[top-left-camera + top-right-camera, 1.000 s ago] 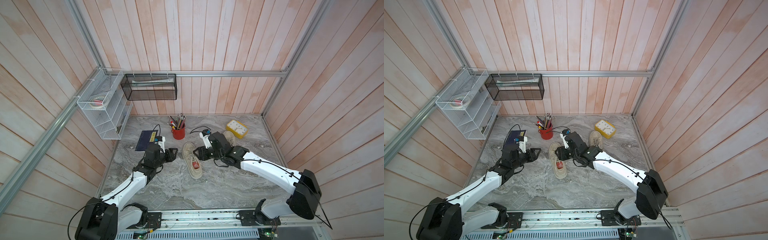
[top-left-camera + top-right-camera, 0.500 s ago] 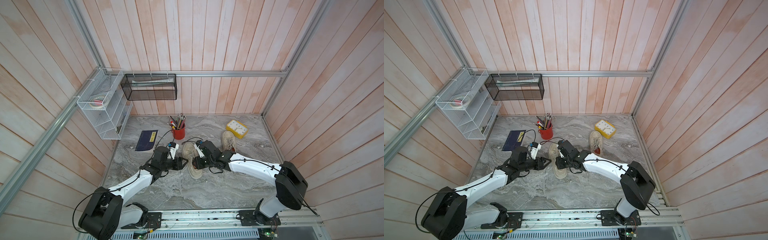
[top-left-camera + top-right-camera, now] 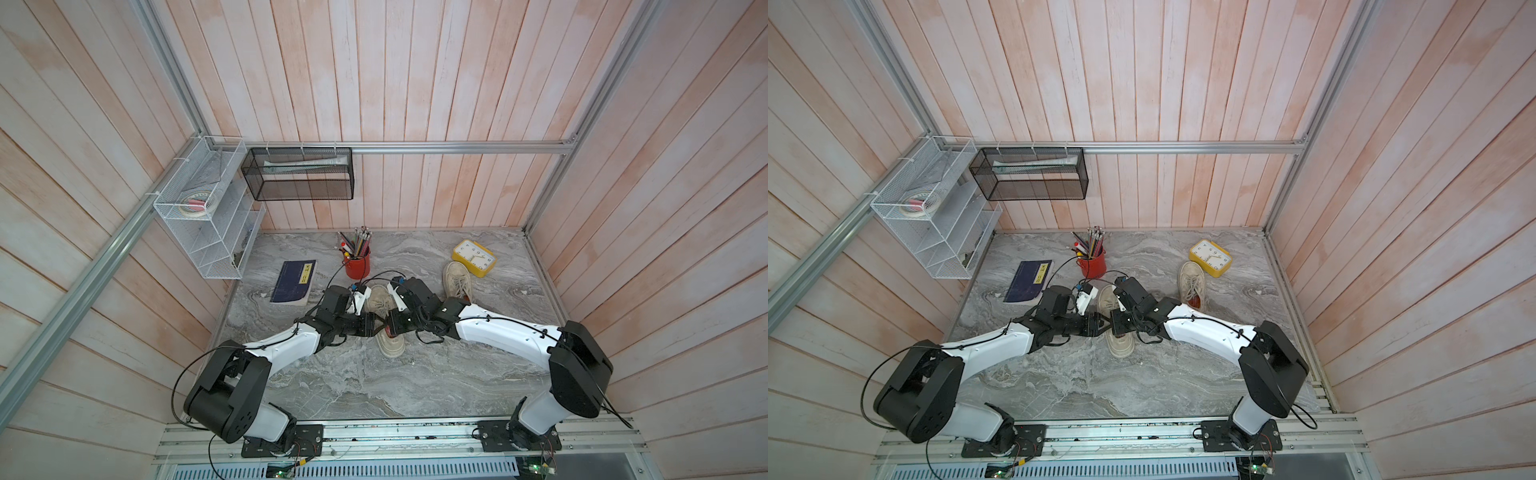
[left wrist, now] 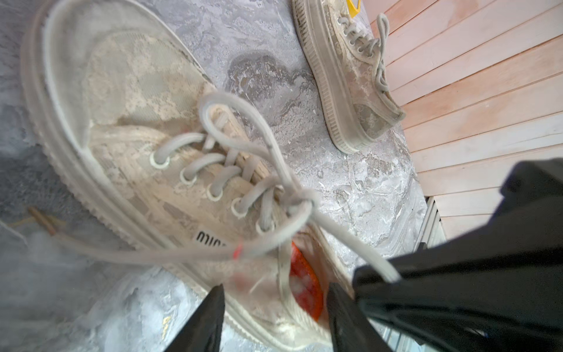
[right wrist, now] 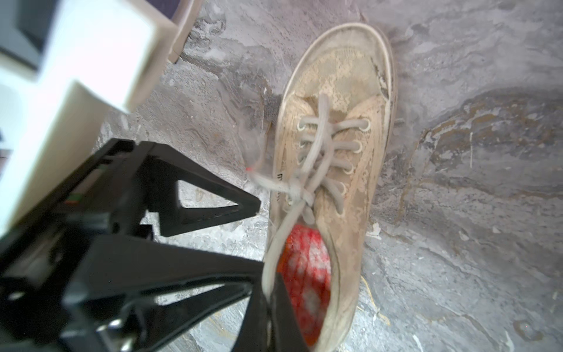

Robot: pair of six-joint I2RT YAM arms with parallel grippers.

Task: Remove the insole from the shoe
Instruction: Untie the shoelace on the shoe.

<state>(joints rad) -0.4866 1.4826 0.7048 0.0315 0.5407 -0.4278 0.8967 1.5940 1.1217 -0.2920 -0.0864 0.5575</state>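
Two grippers face each other at the shoe (image 3: 391, 345), mid-frame in a top view. The left gripper (image 4: 275, 286) is spread beside its heel opening; the right gripper (image 5: 269, 292) is pressed together, apparently pinching a lace (image 5: 283, 231). The red insole (image 5: 304, 274) lies inside the shoe.

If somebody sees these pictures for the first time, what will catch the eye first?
The beige shoe in the middle of the table, with a bright red insole showing in its opening. The right gripper is shut on its lace, and the open left gripper straddles the heel end.
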